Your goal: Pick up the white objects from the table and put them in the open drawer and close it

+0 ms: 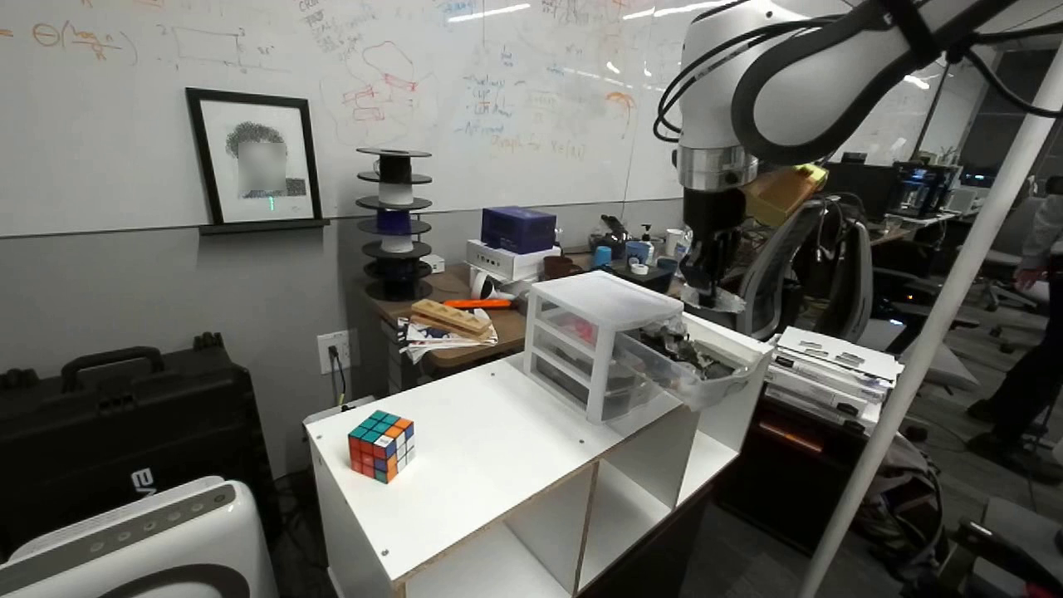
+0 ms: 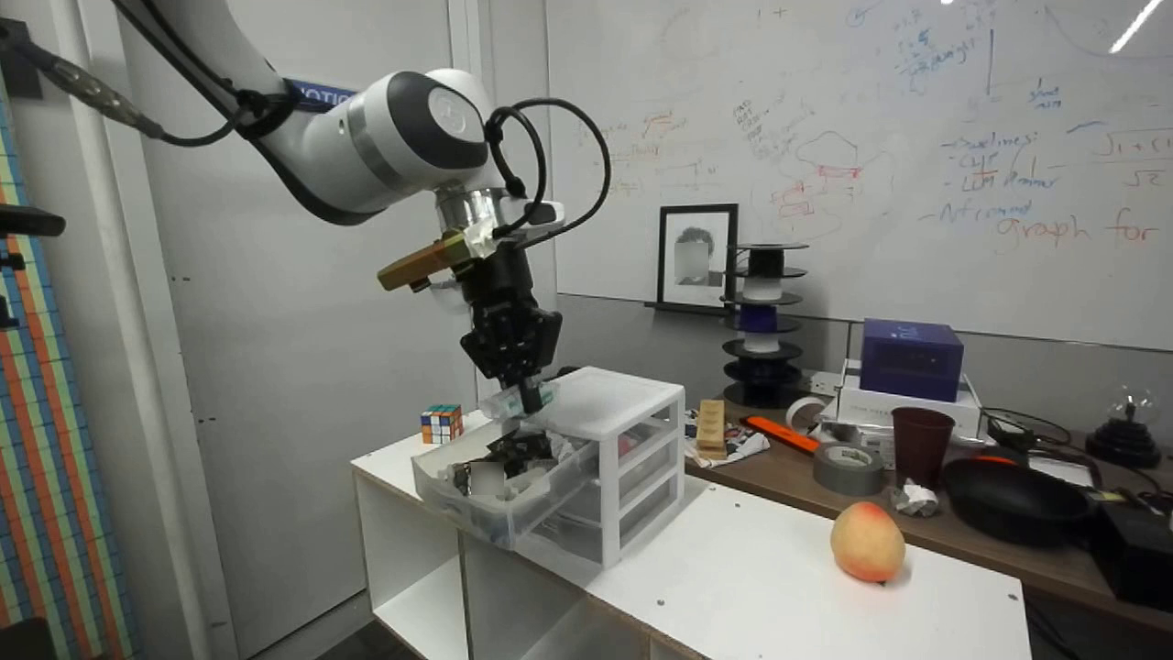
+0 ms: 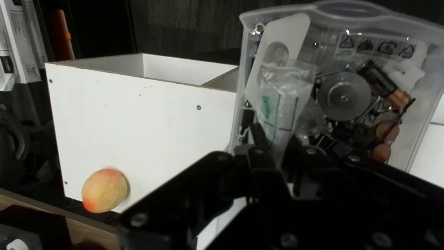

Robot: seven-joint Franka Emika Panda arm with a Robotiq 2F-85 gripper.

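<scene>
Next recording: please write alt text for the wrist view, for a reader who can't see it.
The black pincer grips a clear plastic packet above the open drawer, which holds jumbled small parts, including a battery. At lower left, a red-tinged yellow fruit sits on the white table.

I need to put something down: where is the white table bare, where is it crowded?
Bare tabletop: between the puzzle cube and the drawer unit, and between that unit and the fruit. Crowded: the open drawer with loose items, the gripper holding a packet above.
</scene>
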